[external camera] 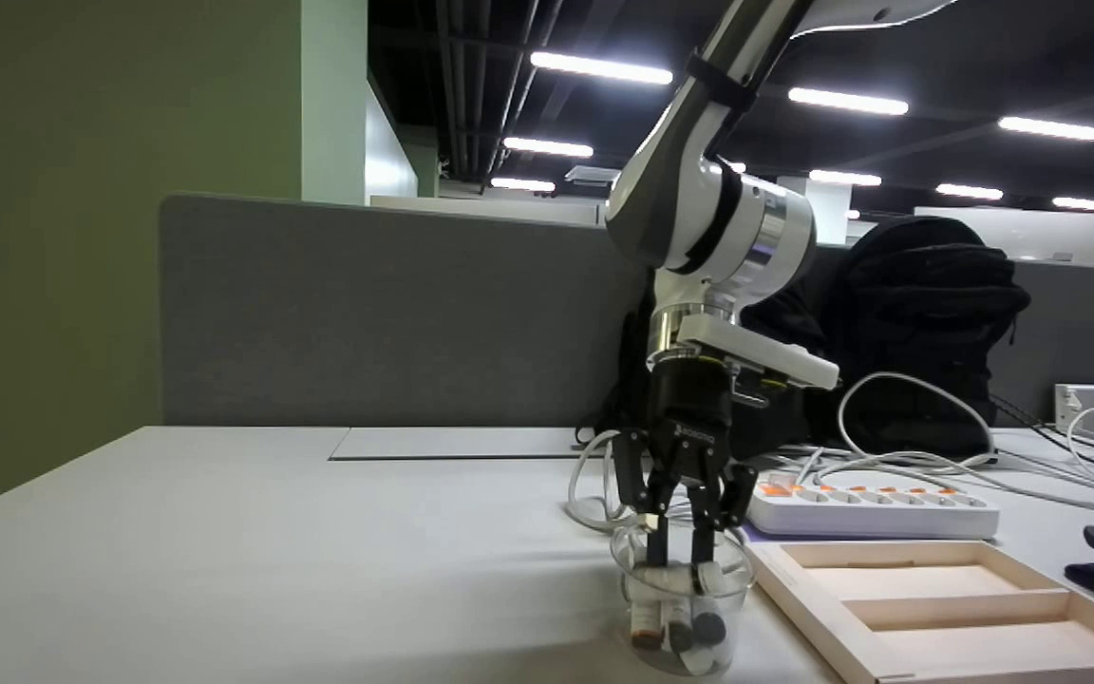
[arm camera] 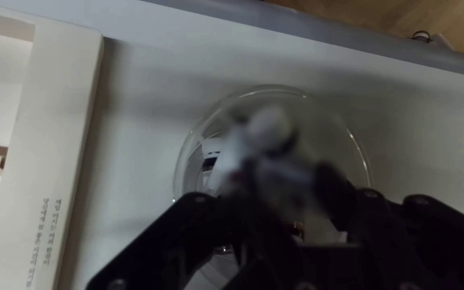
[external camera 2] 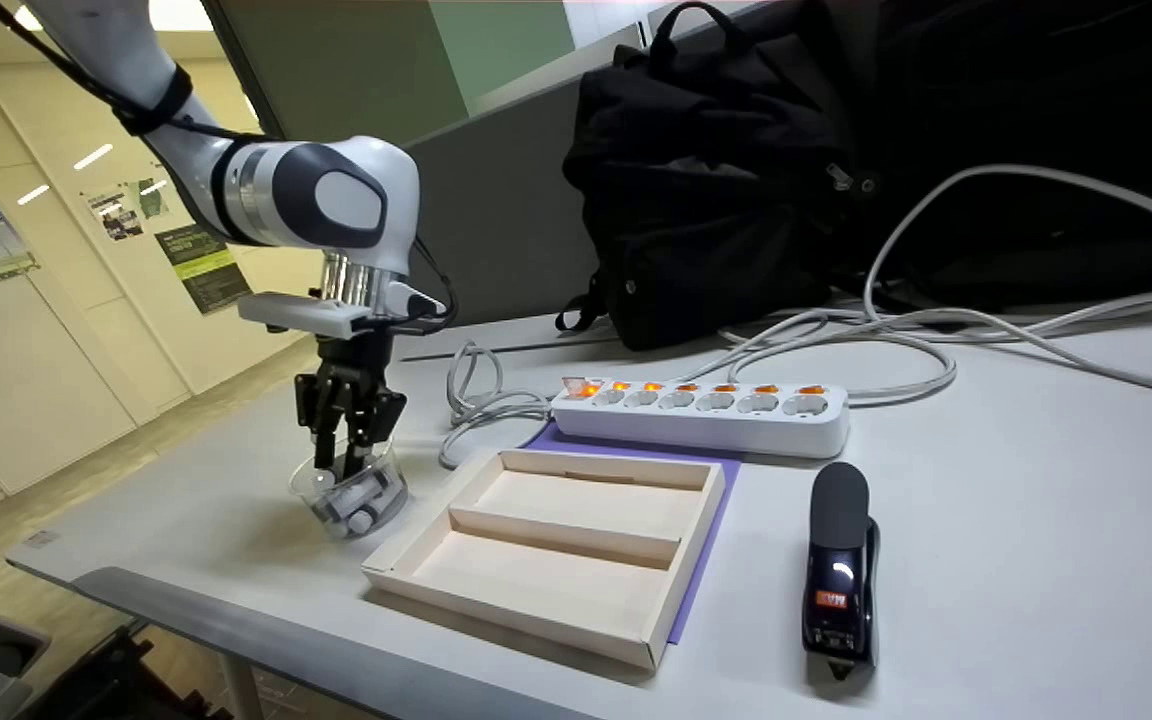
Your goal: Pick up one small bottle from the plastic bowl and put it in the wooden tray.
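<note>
While the gripper reaches into the bowl of bottles, jaws partway apart, any grip cannot be told. Tray holds none; transfer seems outstanding.

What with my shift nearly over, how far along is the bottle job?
Done: the claw reaches into the bowl. In hand: grasping, apparently; a bottle lies at its tips, but a grip can't be confirmed. Left: lifting one out and into the tray, which holds none.
</note>
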You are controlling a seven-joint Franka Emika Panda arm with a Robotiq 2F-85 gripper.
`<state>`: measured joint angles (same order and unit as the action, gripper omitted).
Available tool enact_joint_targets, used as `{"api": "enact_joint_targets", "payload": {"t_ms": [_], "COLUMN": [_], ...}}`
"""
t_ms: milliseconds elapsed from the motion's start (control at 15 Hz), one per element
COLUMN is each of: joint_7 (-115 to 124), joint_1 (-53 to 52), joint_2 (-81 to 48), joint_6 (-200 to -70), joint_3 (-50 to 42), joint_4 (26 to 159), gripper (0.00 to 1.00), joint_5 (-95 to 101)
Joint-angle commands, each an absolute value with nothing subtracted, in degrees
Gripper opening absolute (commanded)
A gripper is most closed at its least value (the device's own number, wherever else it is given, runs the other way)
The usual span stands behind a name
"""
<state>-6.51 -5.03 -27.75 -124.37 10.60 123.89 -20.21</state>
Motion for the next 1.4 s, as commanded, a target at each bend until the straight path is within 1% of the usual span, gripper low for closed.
{"api": "enact_joint_targets", "payload": {"t_ms": [0, 67, 133, 200, 267, 400, 600, 733, 800, 933, 1067, 1133, 1200, 1333], "joint_7": [-4.9, -4.9, -5.1, -5.4, -5.6, -5.6, -5.5, -5.4, -5.3, -5.3, -5.1, -4.9, -4.8, -4.7], "joint_1": [-5.6, -5.6, -5.6, -5.5, -5.4, -5.5, -5.7, -5.9, -6.1, -6.4, -6.9, -7.2, -7.3, -7.5], "joint_2": [-28.6, -28.6, -28.8, -28.9, -29.1, -29.5, -30.1, -30.3, -30.3, -30.6, -30.7, -30.7, -30.7, -30.6], "joint_6": [-123.2, -123.3, -123.2, -122.6, -122.2, -121.1, -120.0, -119.9, -120.5, -120.5, -121.1, -121.3, -121.5, -121.2], "joint_3": [10.2, 10.2, 10.2, 10.4, 10.5, 10.6, 10.7, 10.6, 10.6, 10.5, 10.4, 10.3, 10.3, 10.4], "joint_4": [122.4, 122.3, 122.3, 122.1, 122.0, 121.8, 121.7, 121.5, 121.7, 121.7, 121.9, 121.9, 121.9, 121.6], "gripper": [0.14, 0.18, 0.47, 0.44, 0.44, 0.55, 0.77, 0.89, 0.97, 1.00, 1.00, 0.75, 0.75, 0.64], "joint_5": [-19.3, -19.3, -19.4, -19.5, -19.6, -19.6, -19.6, -19.5, -19.3, -19.1, -18.4, -18.1, -17.9, -17.9]}}
